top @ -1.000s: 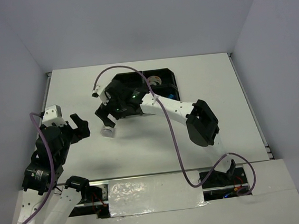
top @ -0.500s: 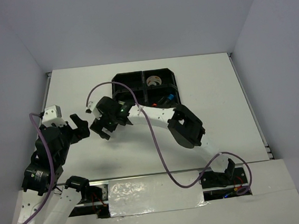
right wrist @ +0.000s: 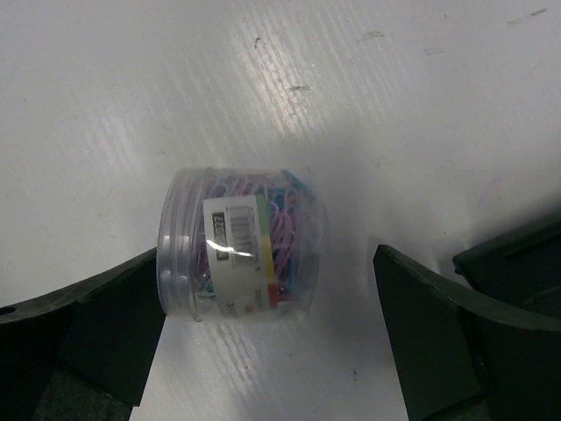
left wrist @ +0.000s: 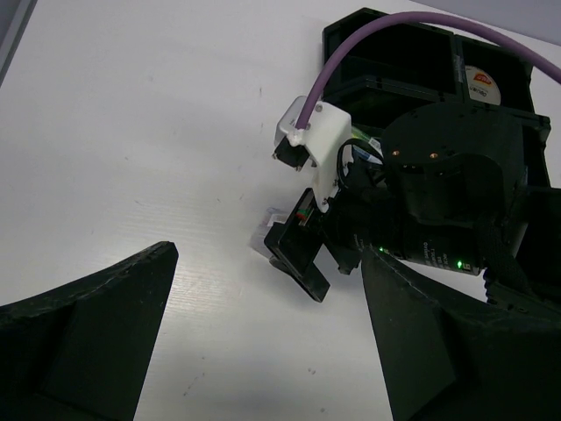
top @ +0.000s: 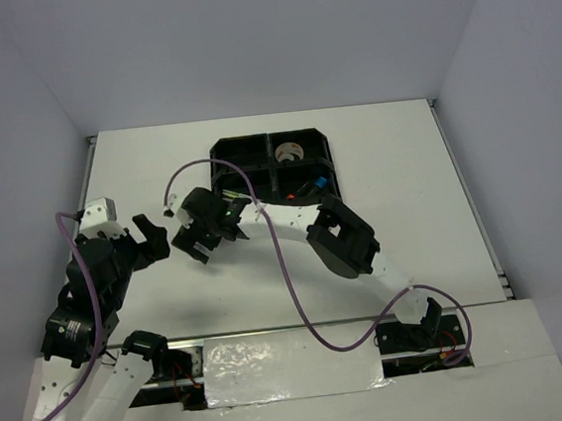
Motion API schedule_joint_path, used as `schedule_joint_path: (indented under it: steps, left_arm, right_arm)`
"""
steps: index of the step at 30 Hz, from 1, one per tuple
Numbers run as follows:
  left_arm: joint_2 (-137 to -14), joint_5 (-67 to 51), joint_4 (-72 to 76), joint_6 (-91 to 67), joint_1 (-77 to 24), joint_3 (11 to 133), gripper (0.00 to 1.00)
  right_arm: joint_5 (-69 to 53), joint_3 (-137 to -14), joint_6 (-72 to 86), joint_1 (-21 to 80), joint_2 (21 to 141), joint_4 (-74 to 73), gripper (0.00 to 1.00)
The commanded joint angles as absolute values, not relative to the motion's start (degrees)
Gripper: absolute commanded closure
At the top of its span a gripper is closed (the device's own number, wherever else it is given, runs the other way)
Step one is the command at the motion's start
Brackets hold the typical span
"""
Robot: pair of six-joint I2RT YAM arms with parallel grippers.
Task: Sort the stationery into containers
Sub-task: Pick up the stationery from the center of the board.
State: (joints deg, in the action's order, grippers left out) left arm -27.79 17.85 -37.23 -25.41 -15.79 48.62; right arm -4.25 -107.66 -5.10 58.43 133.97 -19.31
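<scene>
A clear round tub of coloured paper clips point(right wrist: 238, 246) lies on its side on the white table. My right gripper point(right wrist: 267, 351) is open and low over it, one finger on each side; the tub lies close against the left finger point(right wrist: 88, 324). In the top view the right gripper point(top: 193, 247) hides the tub. The black four-compartment tray point(top: 224, 154) stands behind it, holding a tape roll point(top: 290, 152) and highlighters point(top: 314, 182). My left gripper point(top: 156, 236) hovers open and empty just left of the right one; its wrist view shows the right gripper's finger point(left wrist: 298, 259).
A purple cable point(top: 262, 222) loops over the right arm. The tray's corner point(right wrist: 513, 263) sits just right of the right gripper. Side walls bound the table left and right. The left gripper point(left wrist: 263, 351) has bare table under it.
The right gripper has moved left and down from the tray side, and now straddles the tub, which showed uncovered a second ago. The left arm has not moved.
</scene>
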Motion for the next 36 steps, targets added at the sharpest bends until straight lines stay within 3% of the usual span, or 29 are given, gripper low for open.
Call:
schedule_joint_path:
  steps: [1, 9, 12, 13, 15, 17, 21, 27, 36]
  left_arm:
    - [-27.86, 17.14, -34.10, -24.08, -15.47, 49.22, 0.01]
    - [-27.60, 16.87, -34.10, -23.99, -15.47, 49.04, 0.01]
    - [-27.42, 16.87, -34.01, -23.99, -15.47, 49.04, 0.01]
    - [-27.42, 16.79, -34.01, -23.99, -15.47, 49.13, 0.01]
    - [-27.42, 16.61, -33.93, -23.91, -15.47, 49.04, 0.01]
    - [-27.42, 16.61, -33.93, -23.91, -15.47, 49.13, 0.01]
    - [-27.33, 16.70, -34.01, -23.91, -15.47, 49.13, 0.01]
    - [-27.25, 16.61, -33.93, -23.91, -15.47, 48.96, 0.01]
    - [-27.16, 16.96, -34.01, -23.99, -15.47, 49.04, 0.01]
  right_arm:
    - [-5.80, -106.52, -8.78, 59.68, 130.96, -15.20, 0.00]
    - [-4.22, -113.55, -11.25, 59.50, 135.17, -18.98, 0.02]
    - [-4.74, -114.78, -9.41, 59.50, 136.05, -19.77, 0.30]
    - [-5.09, -114.96, -8.71, 59.50, 135.62, -19.86, 0.46]
    - [-8.06, -114.35, -7.04, 59.50, 134.39, -18.90, 0.56]
    - [-9.14, -112.59, -5.19, 59.50, 131.50, -17.50, 0.74]
    - [-10.45, -113.46, -3.87, 58.63, 129.55, -18.18, 0.71]
    - [-9.58, -113.55, -4.04, 58.10, 127.54, -17.14, 0.78]
    - [7.90, -119.16, -3.34, 49.50, 124.01, -16.42, 0.78]
